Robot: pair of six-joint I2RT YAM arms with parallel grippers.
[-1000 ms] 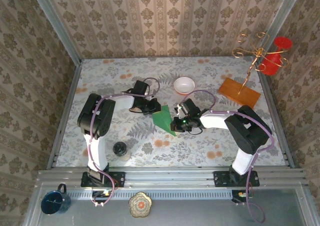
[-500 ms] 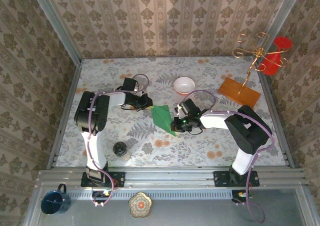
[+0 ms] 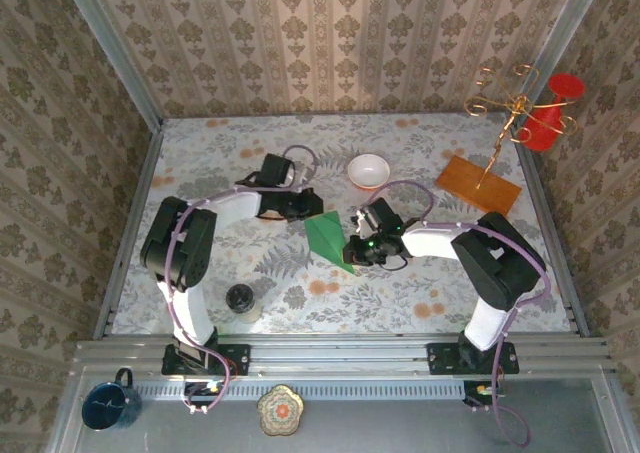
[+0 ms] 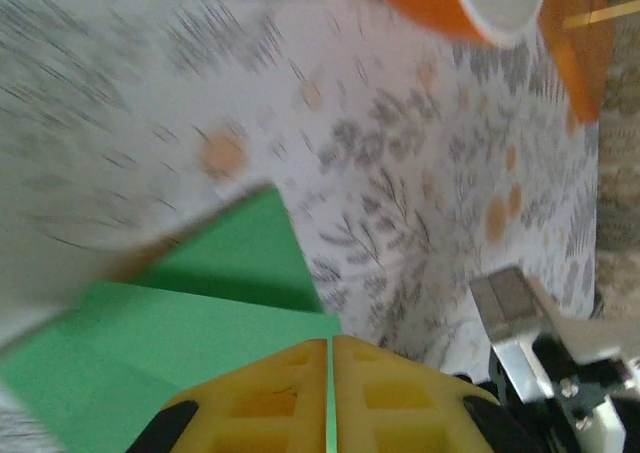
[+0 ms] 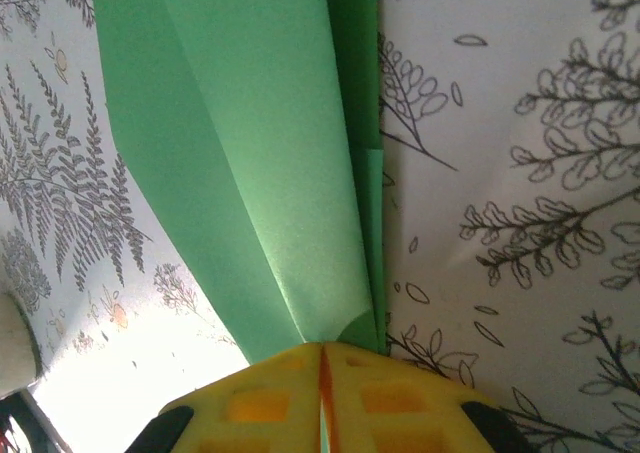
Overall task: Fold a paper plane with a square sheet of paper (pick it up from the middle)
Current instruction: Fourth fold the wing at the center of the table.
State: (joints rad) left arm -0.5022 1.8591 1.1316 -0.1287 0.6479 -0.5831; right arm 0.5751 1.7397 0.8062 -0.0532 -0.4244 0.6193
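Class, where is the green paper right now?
Top view: the paper lies mid-table, near-left of the bowl, pinched at its right edge by the right tool.

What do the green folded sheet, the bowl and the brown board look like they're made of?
The green folded sheet looks like thin paper, matte with a soft sheen, holding sharp creases. The bowl is probably glazed ceramic or plastic: glossy white inside, orange outside. The brown board is likely wood, smooth orange-brown; its grain is too small to tell.

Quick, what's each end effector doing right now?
Left end effector: closed, pinching the green paper.
Right end effector: closed, pinching the green paper too.
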